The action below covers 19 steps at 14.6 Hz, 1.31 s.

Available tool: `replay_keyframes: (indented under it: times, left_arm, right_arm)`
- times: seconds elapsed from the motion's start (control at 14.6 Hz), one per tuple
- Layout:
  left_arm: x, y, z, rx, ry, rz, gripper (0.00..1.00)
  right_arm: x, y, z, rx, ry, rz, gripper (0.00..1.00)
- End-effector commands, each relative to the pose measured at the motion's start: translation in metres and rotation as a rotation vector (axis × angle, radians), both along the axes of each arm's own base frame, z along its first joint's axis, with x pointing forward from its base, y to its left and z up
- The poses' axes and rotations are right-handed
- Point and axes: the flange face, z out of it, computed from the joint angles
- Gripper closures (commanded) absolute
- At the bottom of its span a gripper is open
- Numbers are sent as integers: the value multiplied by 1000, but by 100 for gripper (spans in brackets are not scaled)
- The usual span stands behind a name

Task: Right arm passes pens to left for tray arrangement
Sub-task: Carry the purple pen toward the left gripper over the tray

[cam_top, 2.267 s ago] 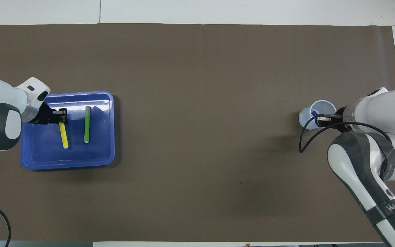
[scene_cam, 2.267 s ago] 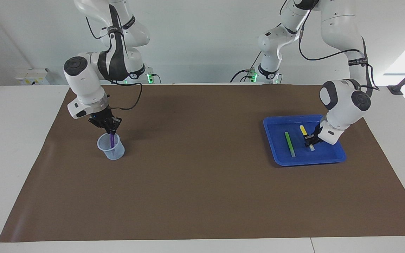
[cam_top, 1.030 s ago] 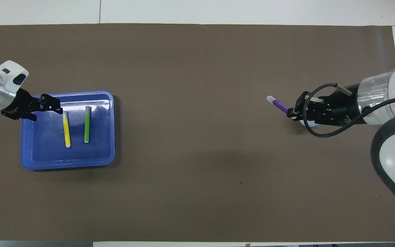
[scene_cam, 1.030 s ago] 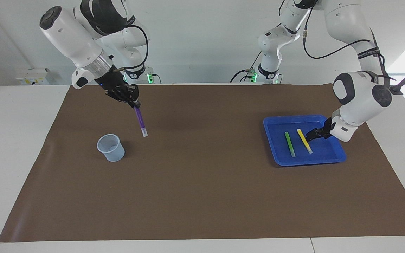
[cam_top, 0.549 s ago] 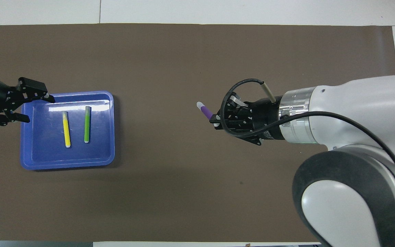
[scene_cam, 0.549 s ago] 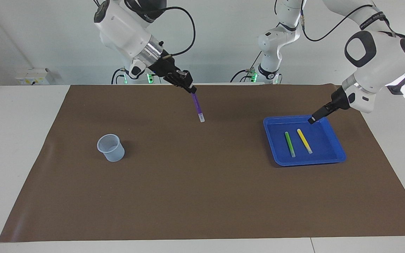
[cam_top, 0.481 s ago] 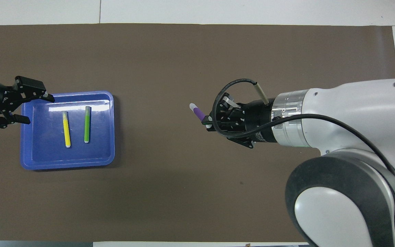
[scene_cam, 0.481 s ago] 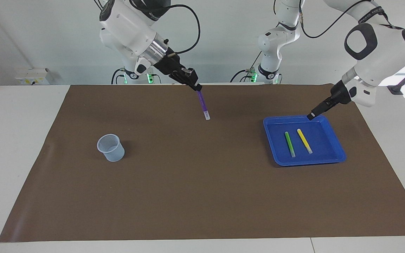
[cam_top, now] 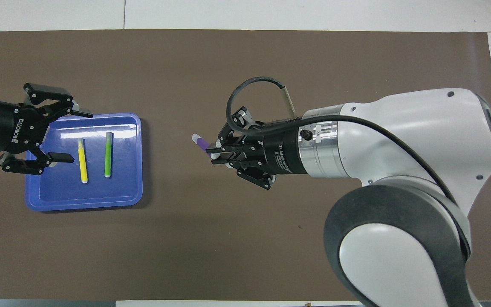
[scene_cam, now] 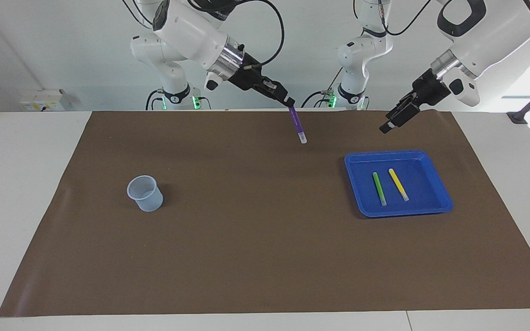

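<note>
Right gripper [scene_cam: 289, 103] is pinching the slim purple pen [scene_cam: 297, 124] over the middle of the mat; left gripper [cam_top: 71, 136], fingers spread, is hanging over the blue plastic tray [scene_cam: 433, 202].

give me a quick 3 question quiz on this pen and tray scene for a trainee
1. True or false: the purple pen lies in the tray.
2. How many pens lie in the tray?
A. one
B. two
C. three
3. Fill in: the left end effector is raised over the tray with its fingers ____.

Key
1. False. The right end effector holds the purple pen in the air over the brown mat, whitish tip down.
2. B. The green pen and the yellow pen lie side by side, apart from each other.
3. open. It holds nothing.
</note>
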Motion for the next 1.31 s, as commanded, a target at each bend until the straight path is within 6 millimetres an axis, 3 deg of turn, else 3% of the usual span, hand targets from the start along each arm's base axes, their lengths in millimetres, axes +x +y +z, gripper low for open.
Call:
replay_keyframes:
  times: [0.0, 0.27, 0.55, 0.76, 0.89, 1.24]
  left_arm:
    - [-9, -13, -1, -117, 61, 58, 0]
    - [-19, -35, 2, -185, 198, 211, 0]
    - [-16, -62, 8, -185, 267, 410, 0]
    - [-21, -61, 2, -178, 297, 472, 3]
    - [-27, -56, -14, -174, 298, 518, 9]
    - [-33, -50, -27, -250, 324, 531, 8]
  right_arm:
    - [23, 7, -2, 116, 73, -33, 100]
    - [40, 20, -17, 211, 164, -83, 100]
    - [35, 44, -22, 228, 226, -106, 100]
    - [31, 49, -22, 226, 236, -104, 100]
    - [30, 51, -22, 226, 235, -100, 100]
    - [27, 55, -21, 222, 230, -97, 100]
